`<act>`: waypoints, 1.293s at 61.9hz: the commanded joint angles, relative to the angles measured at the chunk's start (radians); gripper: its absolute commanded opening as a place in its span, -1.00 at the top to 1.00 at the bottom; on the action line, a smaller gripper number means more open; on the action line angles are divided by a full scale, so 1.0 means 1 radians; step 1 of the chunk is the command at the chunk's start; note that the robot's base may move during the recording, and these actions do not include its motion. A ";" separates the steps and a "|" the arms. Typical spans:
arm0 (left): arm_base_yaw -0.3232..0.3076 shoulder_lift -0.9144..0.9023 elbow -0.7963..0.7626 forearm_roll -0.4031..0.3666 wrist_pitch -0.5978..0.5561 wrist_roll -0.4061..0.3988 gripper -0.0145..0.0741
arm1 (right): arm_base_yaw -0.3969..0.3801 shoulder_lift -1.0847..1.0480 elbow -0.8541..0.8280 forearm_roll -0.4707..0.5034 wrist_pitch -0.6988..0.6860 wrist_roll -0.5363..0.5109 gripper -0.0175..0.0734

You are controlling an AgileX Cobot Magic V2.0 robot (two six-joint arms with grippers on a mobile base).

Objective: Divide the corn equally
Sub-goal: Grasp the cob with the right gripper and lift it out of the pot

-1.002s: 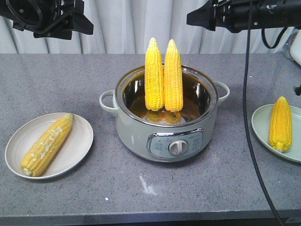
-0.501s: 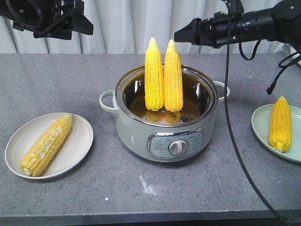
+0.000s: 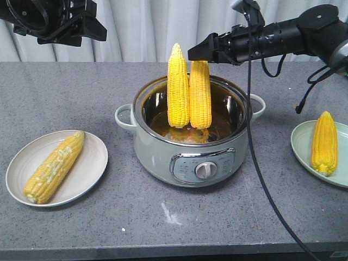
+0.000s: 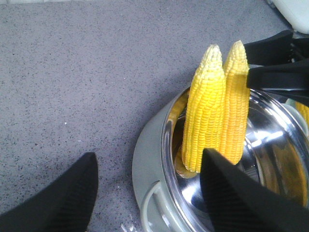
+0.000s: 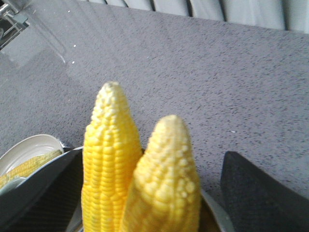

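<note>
**Right arm moving in on a pot cob, grab not made yet**

Quick tally first. Two cobs stand upright in the pot [image 3: 157, 157] mid-counter, the left pot cob [image 3: 178, 87] and the right pot cob [image 3: 200, 95]. They're pressed side by side with their tips poking above the rim. One more, the left-plate cob [image 3: 54, 167], lies on the left plate [image 3: 92, 163]. The right-plate cob [image 3: 324, 142] lies on the right plate [image 3: 300, 142]. So it's one each on the plates and two left to hand out.

The right gripper [image 3: 198, 54] is at the tip of the right pot cob. Its fingers are spread apart, and in the wrist view the tip sits in the gap between them with daylight on both sides, so it's holding nothing. The left gripper [image 3: 95, 31] hangs high up and off to the left. It's also spread wide and empty, well apart from any corn.

My read is that this is the reach-and-grasp step for the third cob, and that cob looks bound for the right plate.

For the next move I'd want the fingers a bit lower on the taper before they close, since the very tip is narrow and looks slippery. Then a straight lift, because the two cobs lean on each other and pulling sideways could topple the left one. After that it has to clear the pot rim and set down beside the cob already on the plate, not on top of it.
</note>
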 commanded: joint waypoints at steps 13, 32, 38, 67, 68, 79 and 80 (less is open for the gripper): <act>-0.002 -0.049 -0.032 -0.032 -0.032 0.002 -0.33 | 0.020 -0.057 -0.031 -0.018 -0.034 0.009 -0.57; -0.002 -0.049 -0.032 -0.032 -0.027 0.002 -0.33 | 0.020 -0.057 -0.031 -0.052 -0.011 0.040 0.10; -0.002 -0.049 -0.032 -0.032 -0.026 0.002 -0.33 | 0.020 -0.057 -0.032 -0.049 -0.008 0.039 0.38; -0.002 -0.049 -0.032 -0.032 -0.007 0.002 -0.33 | 0.018 -0.128 -0.033 -0.041 -0.118 0.033 0.63; -0.002 -0.049 -0.032 -0.032 -0.004 0.002 -0.33 | 0.018 -0.131 -0.033 -0.041 -0.121 0.033 0.63; -0.002 -0.049 -0.032 -0.033 0.013 0.002 -0.33 | 0.016 -0.166 -0.033 -0.044 -0.166 0.033 0.63; -0.002 -0.049 -0.032 -0.033 0.013 0.001 -0.33 | 0.016 -0.169 -0.033 -0.044 -0.168 0.033 0.63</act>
